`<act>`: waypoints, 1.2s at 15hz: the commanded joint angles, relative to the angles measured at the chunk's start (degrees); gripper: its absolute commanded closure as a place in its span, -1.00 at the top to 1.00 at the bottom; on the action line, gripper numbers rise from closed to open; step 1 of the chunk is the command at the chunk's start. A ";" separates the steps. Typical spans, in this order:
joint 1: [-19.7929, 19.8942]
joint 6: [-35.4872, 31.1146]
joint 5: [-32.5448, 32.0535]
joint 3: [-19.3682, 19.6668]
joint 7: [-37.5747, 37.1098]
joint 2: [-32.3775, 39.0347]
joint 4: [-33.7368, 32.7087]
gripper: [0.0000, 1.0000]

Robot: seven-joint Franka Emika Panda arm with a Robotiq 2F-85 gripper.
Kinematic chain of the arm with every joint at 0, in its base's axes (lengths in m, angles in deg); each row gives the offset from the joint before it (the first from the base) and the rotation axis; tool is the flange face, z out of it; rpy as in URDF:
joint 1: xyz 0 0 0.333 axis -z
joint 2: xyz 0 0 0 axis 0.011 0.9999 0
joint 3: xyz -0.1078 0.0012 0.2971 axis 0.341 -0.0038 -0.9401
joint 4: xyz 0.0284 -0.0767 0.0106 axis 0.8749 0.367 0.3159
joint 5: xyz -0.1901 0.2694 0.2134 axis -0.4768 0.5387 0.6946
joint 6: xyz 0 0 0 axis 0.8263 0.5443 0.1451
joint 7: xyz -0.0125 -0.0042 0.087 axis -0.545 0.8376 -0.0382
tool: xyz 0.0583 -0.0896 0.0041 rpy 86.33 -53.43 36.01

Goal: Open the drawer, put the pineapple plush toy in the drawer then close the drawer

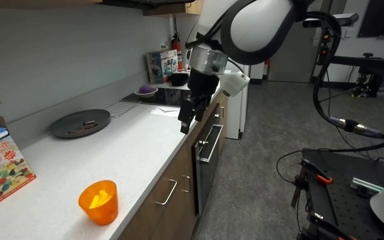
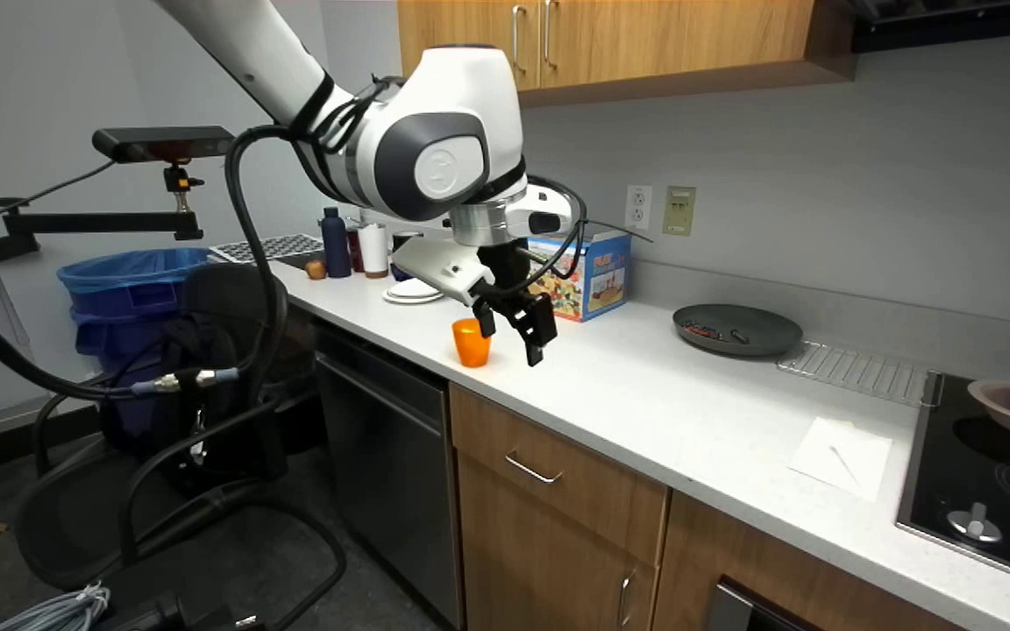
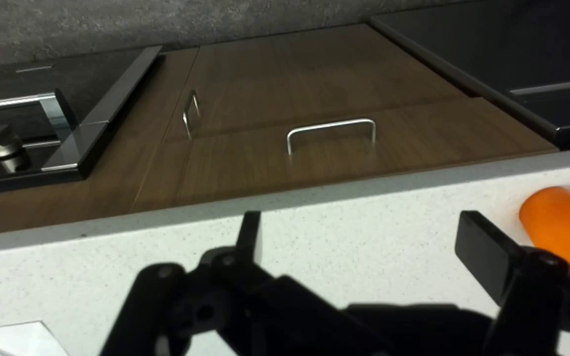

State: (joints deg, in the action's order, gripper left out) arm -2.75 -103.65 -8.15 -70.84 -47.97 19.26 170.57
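The drawer [image 2: 593,491] is closed, with a brown wood front under the counter edge. Its silver bar handle [image 2: 533,469] also shows in the wrist view [image 3: 332,126] and in an exterior view [image 1: 168,192]. The pineapple plush toy is out of view in all frames. My gripper [image 3: 359,222] is open with nothing between its fingers. In both exterior views the gripper [image 1: 192,123] [image 2: 510,343] is in the air above the counter, near its front edge. In the wrist view the drawer handle lies beyond the fingertips.
An orange cup [image 1: 102,208] [image 3: 562,225] stands on the counter [image 2: 628,386] near the front edge. A dark pan [image 2: 737,330], a wire rack [image 2: 860,372] and a colourful box [image 2: 588,272] sit toward the wall. The oven [image 1: 208,150] and dishwasher [image 2: 382,456] flank the cabinet.
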 commanded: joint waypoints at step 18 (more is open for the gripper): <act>-0.75 0.78 -0.11 -0.65 -2.54 -9.63 10.29 1.00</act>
State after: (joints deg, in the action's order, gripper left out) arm -3.27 -103.02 -8.15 -71.75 -50.44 9.66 180.92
